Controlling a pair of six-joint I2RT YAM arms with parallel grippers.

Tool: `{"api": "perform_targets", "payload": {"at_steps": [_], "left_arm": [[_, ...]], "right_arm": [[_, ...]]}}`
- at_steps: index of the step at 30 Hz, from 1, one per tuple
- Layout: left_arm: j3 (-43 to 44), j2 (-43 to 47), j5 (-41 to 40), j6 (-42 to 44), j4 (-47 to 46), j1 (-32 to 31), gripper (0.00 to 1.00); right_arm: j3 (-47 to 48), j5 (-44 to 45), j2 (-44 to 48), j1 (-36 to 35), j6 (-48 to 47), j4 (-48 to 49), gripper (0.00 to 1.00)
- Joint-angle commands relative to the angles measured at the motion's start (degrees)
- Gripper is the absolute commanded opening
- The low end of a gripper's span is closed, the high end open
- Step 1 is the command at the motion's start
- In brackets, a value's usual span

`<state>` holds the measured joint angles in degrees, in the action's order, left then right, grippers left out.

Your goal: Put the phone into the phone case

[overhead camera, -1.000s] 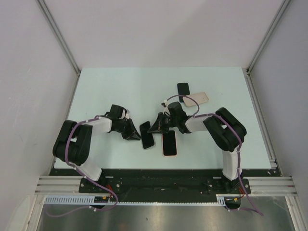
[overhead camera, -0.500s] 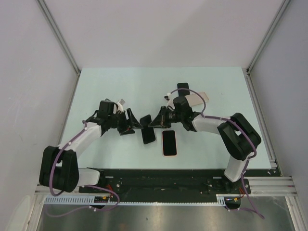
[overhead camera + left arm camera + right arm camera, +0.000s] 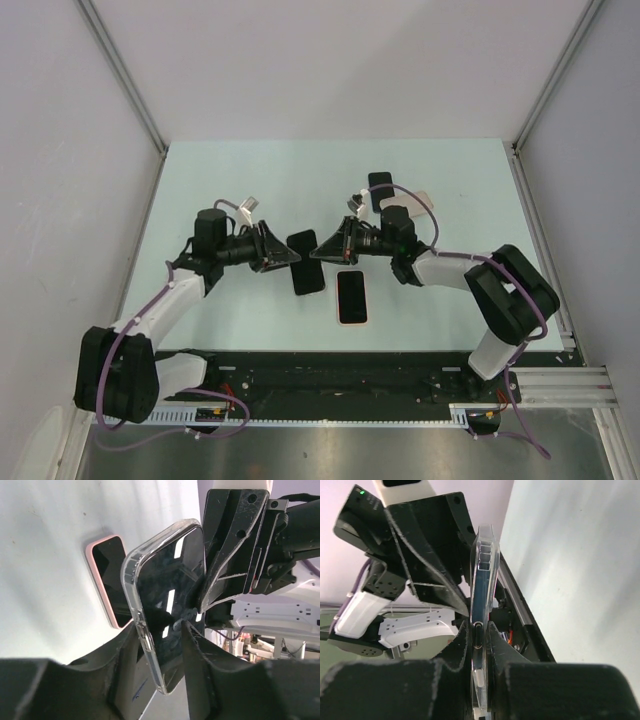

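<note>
Worktop: pale green. Right tool: pinching one edge of the clear case, aloft above mid-worktop. Left tool: straddling its lower end (gripping or not, cannot tell). Phone: apparently seated in the case; corner check and set-down remain.

Clear glossy plastic phone case, glassy black phone, matt pale table.

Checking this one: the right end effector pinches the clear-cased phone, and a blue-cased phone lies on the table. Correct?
No, the case is pink, not blue: the left wrist view shows the pink-cased phone lying on the table. The right end effector does pinch the clear-cased phone.
</note>
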<state>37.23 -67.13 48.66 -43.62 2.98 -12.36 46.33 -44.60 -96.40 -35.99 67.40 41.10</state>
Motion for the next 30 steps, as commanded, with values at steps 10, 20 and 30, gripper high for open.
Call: {"api": "perform_targets", "payload": {"at_steps": [10, 20, 30], "left_arm": [[-2.9, 2.9, 8.7, -13.7, -20.5, -0.6, 0.09], [-3.1, 1.6, 5.9, -15.3, -22.3, -0.4, 0.0], [-3.2, 1.3, 6.4, -12.3, -20.4, -0.5, 0.06]], "right_arm": [[-2.3, -4.3, 2.1, -1.0, 7.3, 15.6, 0.08], [-6.2, -5.9, 5.0, -0.6, 5.1, 11.9, 0.39], [-7.7, -4.3, 6.0, -0.3, 4.2, 12.6, 0.01]]}}
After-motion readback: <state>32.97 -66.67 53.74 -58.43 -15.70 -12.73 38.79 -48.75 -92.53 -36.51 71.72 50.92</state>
